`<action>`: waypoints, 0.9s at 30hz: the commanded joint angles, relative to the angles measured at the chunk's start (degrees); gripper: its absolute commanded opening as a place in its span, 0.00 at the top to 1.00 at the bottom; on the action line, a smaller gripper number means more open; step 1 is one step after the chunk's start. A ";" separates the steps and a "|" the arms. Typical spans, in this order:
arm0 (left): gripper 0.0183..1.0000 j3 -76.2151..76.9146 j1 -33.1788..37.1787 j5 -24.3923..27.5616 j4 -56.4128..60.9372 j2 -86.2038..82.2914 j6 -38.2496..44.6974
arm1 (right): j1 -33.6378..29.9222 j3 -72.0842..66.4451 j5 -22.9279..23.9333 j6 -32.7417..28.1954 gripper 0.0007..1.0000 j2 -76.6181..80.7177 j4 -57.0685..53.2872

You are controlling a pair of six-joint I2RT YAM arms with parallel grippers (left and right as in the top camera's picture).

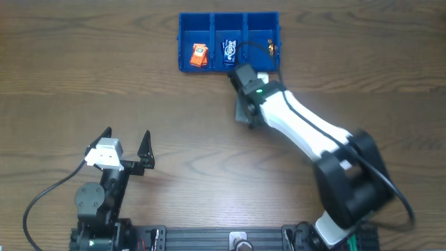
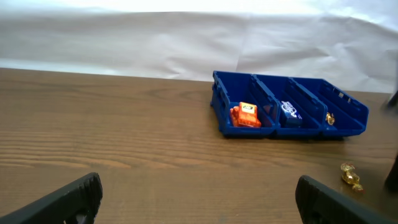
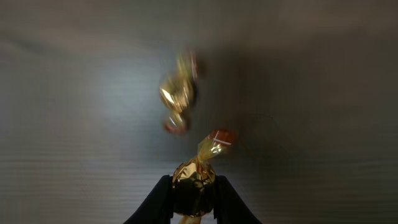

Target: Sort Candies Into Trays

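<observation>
my right gripper (image 3: pixel 194 198) is pinched shut on a gold candy (image 3: pixel 194 177), its twisted tail pointing away from the fingers. the blue tray (image 1: pixel 182 31) sits just ahead. a second gold candy (image 3: pixel 177 93) lies beyond the fingertips. my left gripper (image 1: pixel 127 136) gapes wide, well apart.
</observation>
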 commanded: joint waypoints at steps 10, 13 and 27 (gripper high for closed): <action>0.00 -1.16 0.35 1.22 -1.73 -0.26 0.33 | -8.46 17.42 10.78 -21.11 0.87 6.86 18.88; 0.00 -1.16 0.35 1.22 -1.73 -0.26 0.33 | -9.70 17.42 8.46 -20.98 0.86 10.12 18.91; 0.00 -1.16 0.35 1.22 -1.73 -0.26 0.33 | -10.38 17.42 7.10 -21.00 0.00 12.37 21.14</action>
